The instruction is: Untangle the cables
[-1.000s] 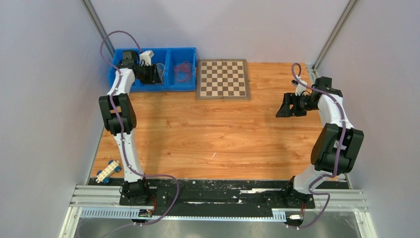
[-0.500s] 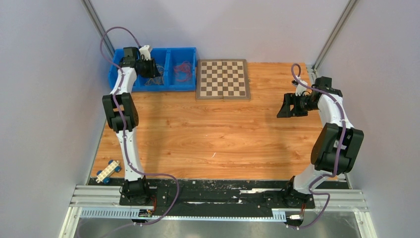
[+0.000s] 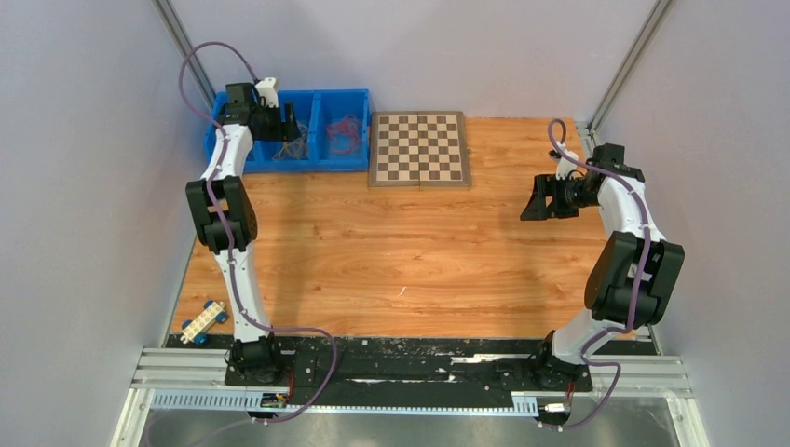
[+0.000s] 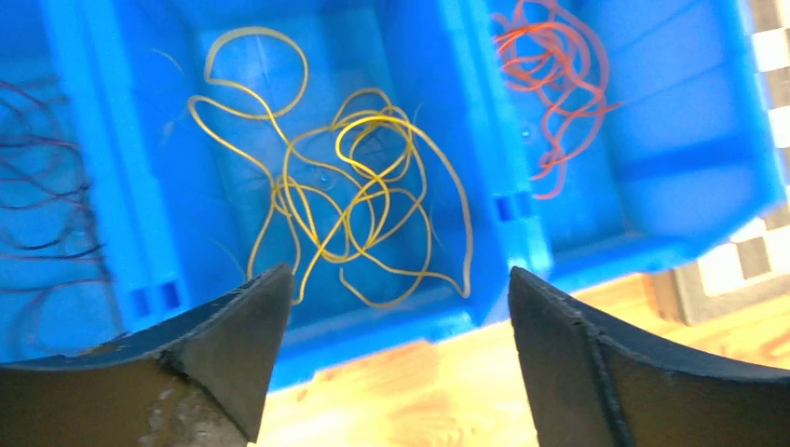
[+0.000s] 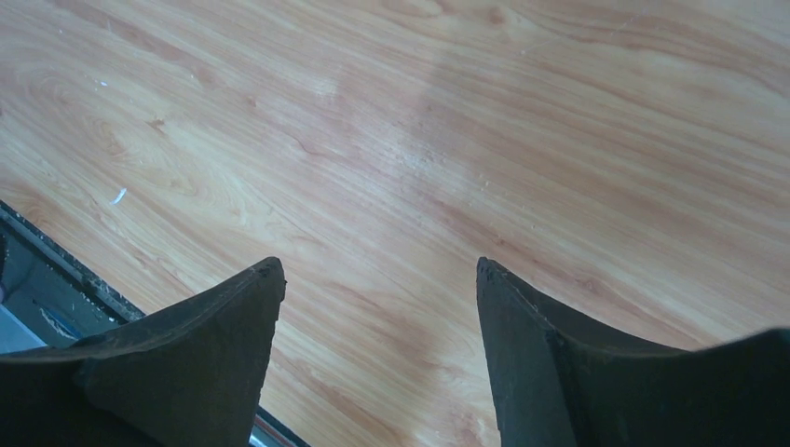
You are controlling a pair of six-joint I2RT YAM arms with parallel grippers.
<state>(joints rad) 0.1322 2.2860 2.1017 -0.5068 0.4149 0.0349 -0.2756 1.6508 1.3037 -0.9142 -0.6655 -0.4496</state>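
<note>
The cables lie sorted in a blue three-part bin [image 3: 331,160] at the table's back left. In the left wrist view a loose yellow cable tangle [image 4: 359,191] lies in the middle compartment, an orange-red tangle [image 4: 554,70] in the right one and dark purple wires [image 4: 42,177] in the left one. The orange-red tangle also shows in the top view [image 3: 347,133]. My left gripper [image 3: 290,122] hangs open and empty above the bin's middle compartment; its wrist view [image 4: 399,279] shows the jaws wide apart. My right gripper [image 3: 534,201] is open and empty above bare table at the right [image 5: 380,270].
A chessboard [image 3: 420,149] lies just right of the bin at the back. A small toy car with white and blue wheels [image 3: 205,321] sits at the near left edge. Grey walls close in both sides.
My left gripper has risen and drawn back out of the bin's middle compartment, leaving the yellow cable lying there. The right arm has not moved.
</note>
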